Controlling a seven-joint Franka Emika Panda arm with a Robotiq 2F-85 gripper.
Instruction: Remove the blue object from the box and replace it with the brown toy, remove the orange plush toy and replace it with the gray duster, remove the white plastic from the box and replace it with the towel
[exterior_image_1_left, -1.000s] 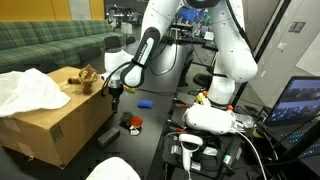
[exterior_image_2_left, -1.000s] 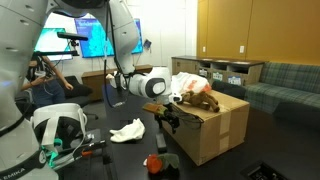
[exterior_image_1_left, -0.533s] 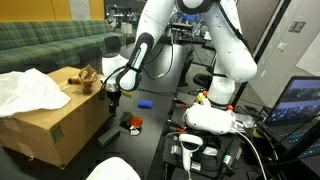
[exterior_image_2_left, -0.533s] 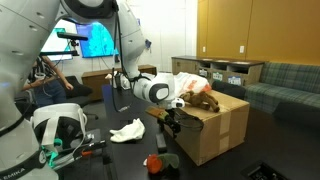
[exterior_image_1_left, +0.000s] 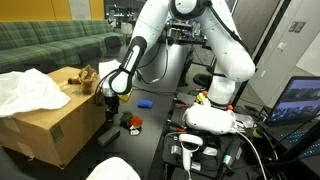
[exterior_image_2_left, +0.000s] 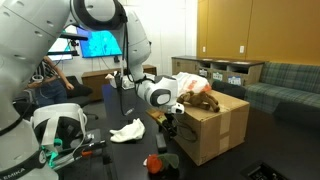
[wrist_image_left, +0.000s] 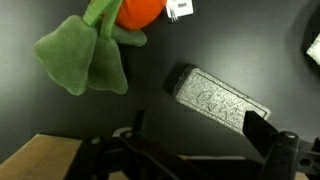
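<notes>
Gripper: two fingers spread, empty I'd say, low beside the box.
Gray duster: one, flat on the table, just ahead of the gripper.
Orange plush toy: one, on the table.
Blue object: one, on the table.
Brown toy: one, atop the box.

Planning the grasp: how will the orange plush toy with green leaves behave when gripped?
The orange plush toy likely squashes softly, being stuffed fabric. Its green leaves lie flat and limp, so they probably flop when lifted.
</notes>
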